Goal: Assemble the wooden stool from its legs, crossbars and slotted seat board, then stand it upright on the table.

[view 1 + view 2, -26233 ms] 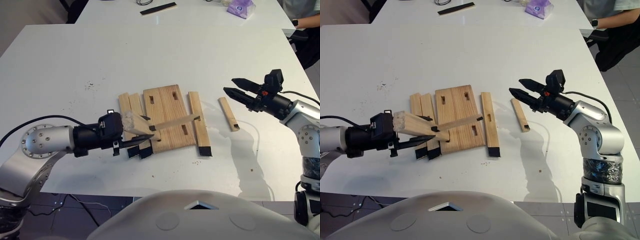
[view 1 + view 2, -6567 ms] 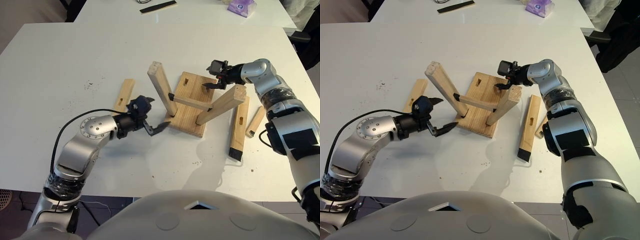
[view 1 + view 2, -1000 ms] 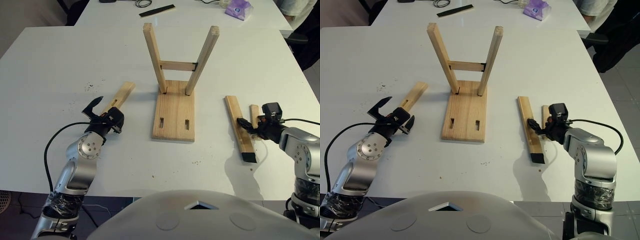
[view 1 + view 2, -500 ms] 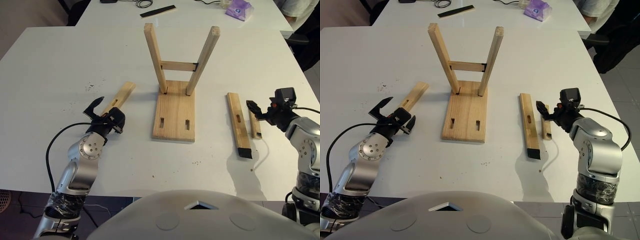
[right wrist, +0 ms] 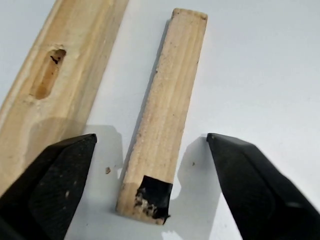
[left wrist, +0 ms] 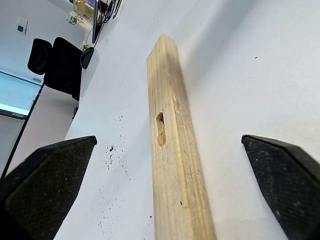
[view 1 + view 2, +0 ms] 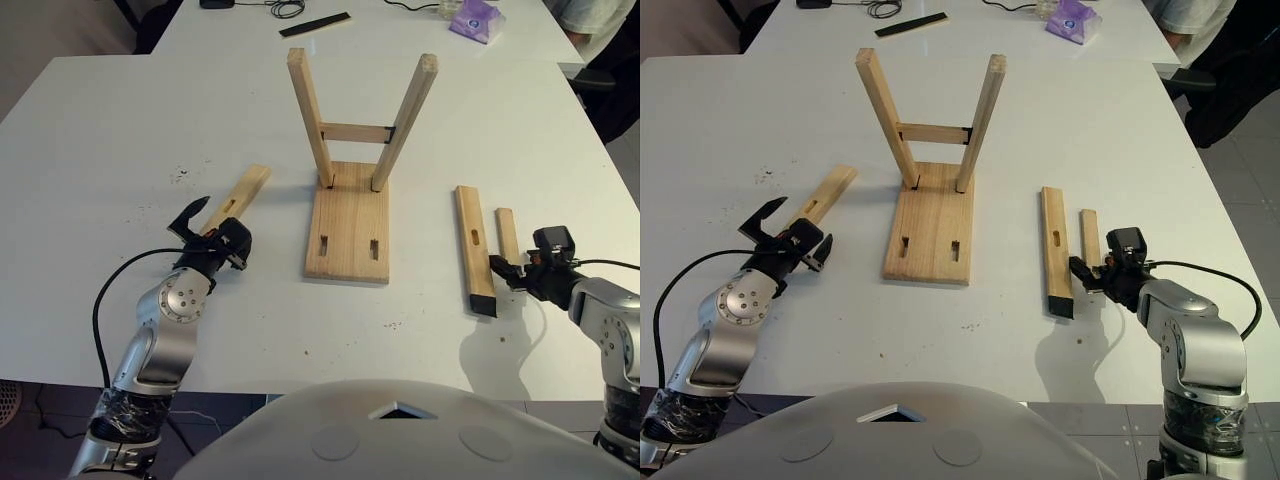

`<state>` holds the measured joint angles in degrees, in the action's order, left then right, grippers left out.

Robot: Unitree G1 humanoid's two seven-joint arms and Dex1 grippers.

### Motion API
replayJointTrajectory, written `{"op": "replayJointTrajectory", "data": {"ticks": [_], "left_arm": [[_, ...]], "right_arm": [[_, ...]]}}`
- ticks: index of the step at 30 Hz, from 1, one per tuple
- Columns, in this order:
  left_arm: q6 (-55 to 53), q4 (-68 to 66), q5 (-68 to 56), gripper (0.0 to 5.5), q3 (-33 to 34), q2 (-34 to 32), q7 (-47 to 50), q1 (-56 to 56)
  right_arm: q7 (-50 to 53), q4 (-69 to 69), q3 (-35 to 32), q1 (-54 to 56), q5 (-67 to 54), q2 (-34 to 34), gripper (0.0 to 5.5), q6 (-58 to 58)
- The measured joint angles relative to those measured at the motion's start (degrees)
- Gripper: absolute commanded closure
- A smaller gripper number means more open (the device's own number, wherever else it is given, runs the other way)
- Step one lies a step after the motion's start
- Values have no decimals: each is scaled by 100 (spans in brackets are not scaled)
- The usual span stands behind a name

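In the head view, both forearms lay low over the table (image 7: 120, 120). The left gripper (image 7: 220, 228) was at the near end of a loose leg (image 7: 238, 197). The right gripper (image 7: 506, 270) was at the near end of the short crossbar (image 7: 506, 235), beside the slotted leg (image 7: 472, 248). The seat board (image 7: 347, 225) lay flat at the centre, with the leg frame (image 7: 355, 132) standing in its far slots.

The left wrist view showed the jaws wide apart, straddling the loose leg (image 6: 172, 145).

In the right wrist view the jaws were apart either side of the short crossbar (image 5: 162, 115), apparently without touching it.
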<state>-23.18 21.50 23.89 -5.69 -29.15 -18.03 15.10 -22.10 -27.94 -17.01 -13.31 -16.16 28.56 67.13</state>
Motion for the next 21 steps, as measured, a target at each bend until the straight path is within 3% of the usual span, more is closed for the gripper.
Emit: {"op": "replayJointTrajectory", "data": {"ticks": [3, 15, 21], "left_arm": [[-141, 186, -527, 10, 17, 358, -194, 63], [-338, 222, -853, 10, 86, 433, -205, -6], [-345, 209, -931, 10, 118, 438, -203, -33]], "right_arm": [[130, 157, -114, 340, -54, -77, 253, 272], [164, 408, -125, 741, -187, -78, 418, 522], [136, 495, -124, 954, -340, -111, 420, 648]]}}
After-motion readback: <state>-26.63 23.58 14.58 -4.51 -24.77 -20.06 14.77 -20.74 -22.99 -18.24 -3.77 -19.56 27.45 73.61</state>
